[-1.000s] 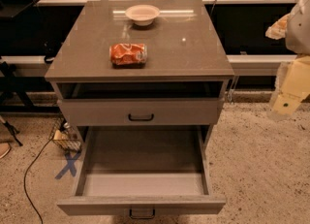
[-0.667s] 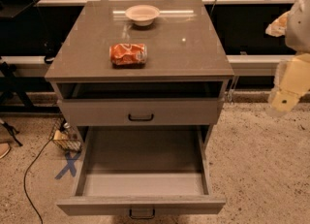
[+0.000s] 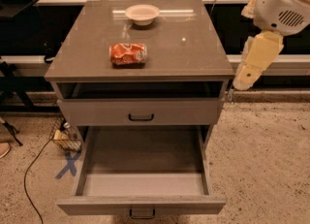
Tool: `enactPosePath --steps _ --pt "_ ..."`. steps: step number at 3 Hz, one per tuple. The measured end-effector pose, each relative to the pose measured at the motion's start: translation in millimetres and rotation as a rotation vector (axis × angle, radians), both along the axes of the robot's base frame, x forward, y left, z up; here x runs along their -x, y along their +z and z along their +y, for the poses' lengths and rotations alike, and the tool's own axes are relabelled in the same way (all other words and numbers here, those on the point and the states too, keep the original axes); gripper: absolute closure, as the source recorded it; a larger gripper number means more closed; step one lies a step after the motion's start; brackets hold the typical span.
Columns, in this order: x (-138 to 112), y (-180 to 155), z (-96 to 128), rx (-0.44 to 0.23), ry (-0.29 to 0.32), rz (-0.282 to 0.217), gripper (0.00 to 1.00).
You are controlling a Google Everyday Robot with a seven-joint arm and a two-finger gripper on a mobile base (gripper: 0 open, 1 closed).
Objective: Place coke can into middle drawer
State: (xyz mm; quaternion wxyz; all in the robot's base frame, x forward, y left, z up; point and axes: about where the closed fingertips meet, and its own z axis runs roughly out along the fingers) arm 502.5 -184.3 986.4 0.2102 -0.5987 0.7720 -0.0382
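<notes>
While can lies on side atop cabinet, near front edge, drawer below stands pulled out, ready for drop. Gripper hangs off right, well apart from can, open.

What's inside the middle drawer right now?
The middle drawer shows only bare grey floor; its rear, under the drawer above, is hidden. The coke can lies on the cabinet top; the gripper hangs to its right.
</notes>
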Motion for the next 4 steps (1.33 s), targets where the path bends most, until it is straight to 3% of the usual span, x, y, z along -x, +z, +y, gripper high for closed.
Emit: enactPosePath --steps 1,2,3,4 --pt "-45 -5 40 -0.092 0.001 -0.035 0.00" --pt "-70 -18 71 -0.135 0.014 -0.015 0.00" --pt "-96 -49 117 -0.214 0.088 0.064 0.00" --pt "-96 -49 117 -0.214 0.088 0.064 0.00"
